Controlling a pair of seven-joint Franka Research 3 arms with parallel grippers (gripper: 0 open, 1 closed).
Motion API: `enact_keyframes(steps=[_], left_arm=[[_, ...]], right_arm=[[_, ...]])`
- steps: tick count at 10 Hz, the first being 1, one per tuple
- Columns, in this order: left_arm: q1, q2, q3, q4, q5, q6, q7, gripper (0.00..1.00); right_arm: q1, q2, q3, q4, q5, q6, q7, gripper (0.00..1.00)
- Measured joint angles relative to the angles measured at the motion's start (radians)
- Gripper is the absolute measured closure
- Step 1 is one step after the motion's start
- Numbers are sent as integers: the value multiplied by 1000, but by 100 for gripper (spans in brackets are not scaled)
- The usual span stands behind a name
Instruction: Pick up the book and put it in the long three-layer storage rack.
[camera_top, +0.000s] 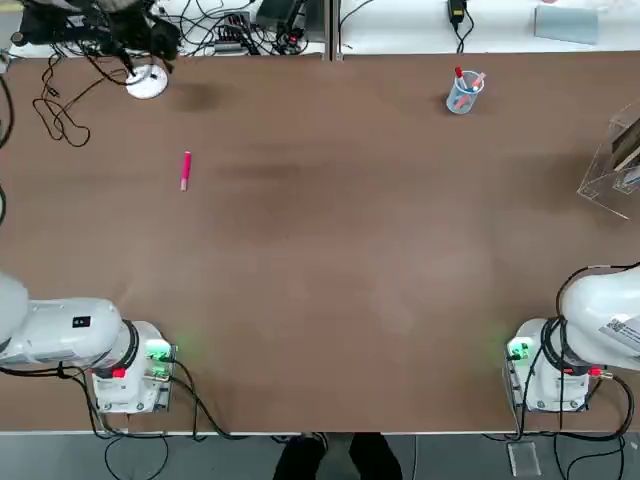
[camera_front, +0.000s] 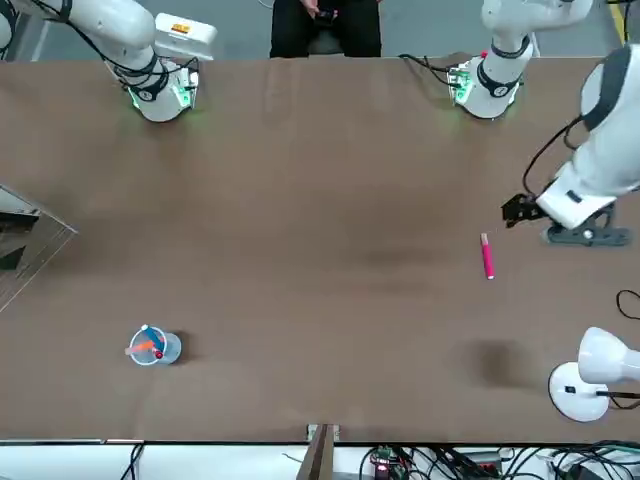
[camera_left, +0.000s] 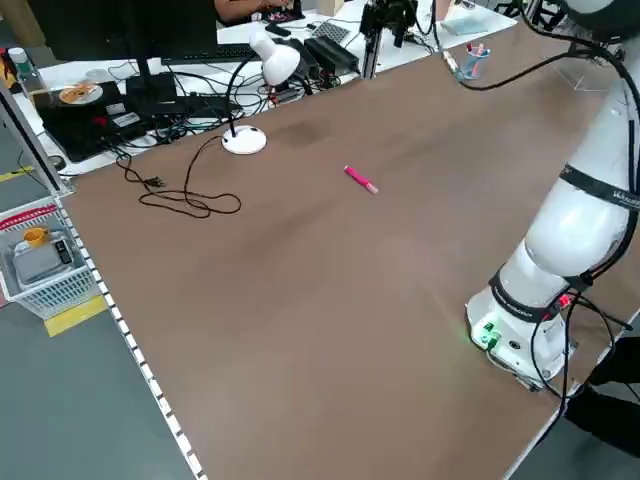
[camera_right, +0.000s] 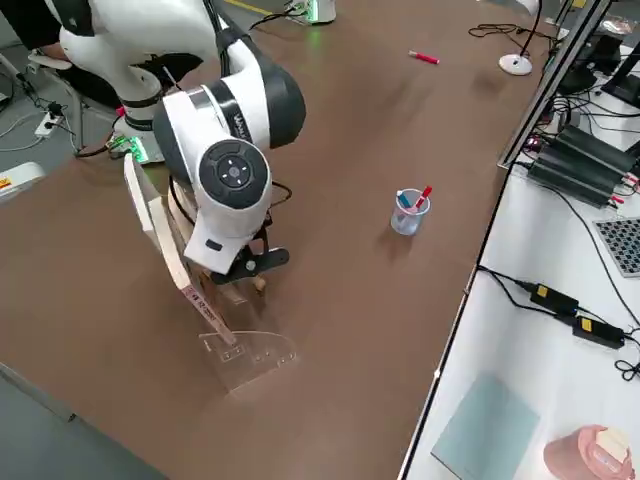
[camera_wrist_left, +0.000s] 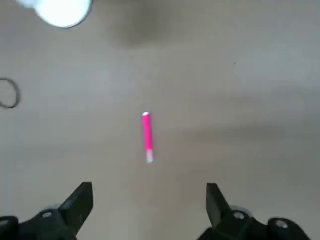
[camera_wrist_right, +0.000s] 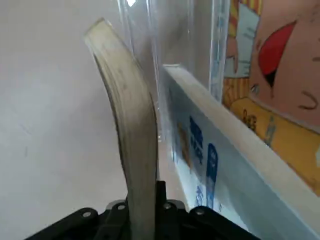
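Observation:
My right gripper (camera_right: 240, 272) is shut on the book (camera_right: 165, 240), which shows only as a thin, bowed strip of beige page edges (camera_wrist_right: 132, 150). It holds the book upright at the table's right edge, with the lower end at the long three-layer storage rack (camera_right: 250, 355), a clear acrylic rack (camera_top: 612, 165) also seen in the front view (camera_front: 25, 240). Right beside the held book, behind the rack's clear walls (camera_wrist_right: 150, 50), stand a white-and-blue book (camera_wrist_right: 215, 165) and a colourful cover (camera_wrist_right: 270, 75). My left gripper (camera_wrist_left: 148, 200) hangs open over the table's far left (camera_front: 515, 210).
A pink pen (camera_top: 186, 170) lies on the table under the left gripper. A clear pen cup (camera_top: 464, 92) stands at the far right of the middle. A white desk lamp (camera_top: 147, 80) and a loose cable (camera_top: 60, 115) sit at the far left. A person (camera_front: 325, 25) sits behind the arms' bases.

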Motion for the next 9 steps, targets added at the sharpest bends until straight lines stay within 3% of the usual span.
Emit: enact_keyframes(steps=[7,9], left_arm=[[-3,-1,131,70,-13,-91,152,0],[-48,-1,208,74,-46,-111,176,0]], right_arm=[[10,1,6,1,-6,18,2,85],[13,4,7,1,-6,22,8,85]])
